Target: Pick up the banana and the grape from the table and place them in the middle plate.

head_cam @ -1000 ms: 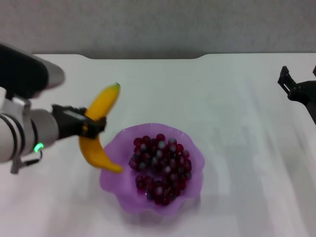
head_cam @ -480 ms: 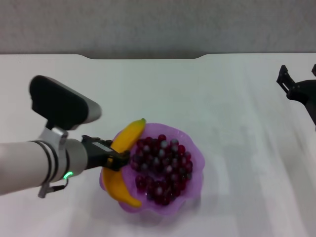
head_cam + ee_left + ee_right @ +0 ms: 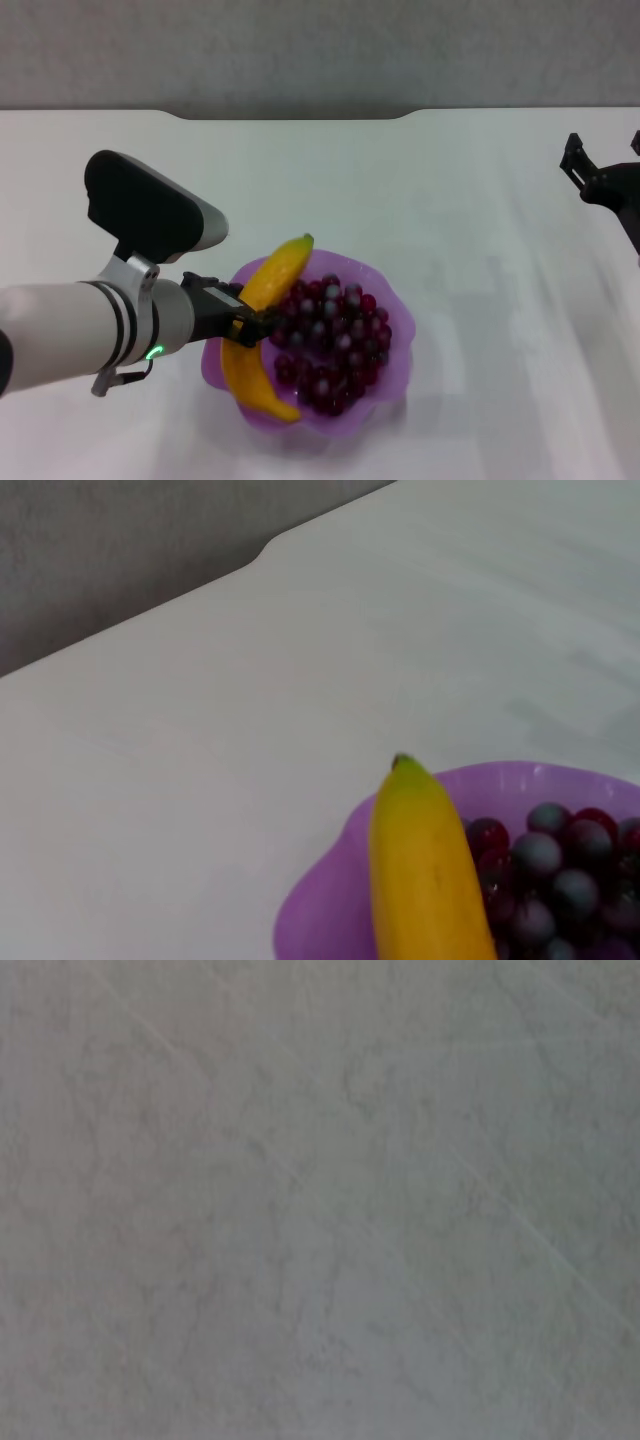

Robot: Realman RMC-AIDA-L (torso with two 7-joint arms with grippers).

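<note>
The left end effector (image 3: 245, 322) is opening around the middle of the banana (image 3: 262, 335). Over the last second it has carried the fruit from beside the middle plate (image 3: 392, 370) to over that plate's left rim. The banana now lies along the plate's left side, touching the grape (image 3: 330, 343), which already sits inside. Judged: release is the one step left. The right end effector (image 3: 600, 185) is parked well right of the plate, above the bench (image 3: 480, 200); its fingers are wide open.
</note>
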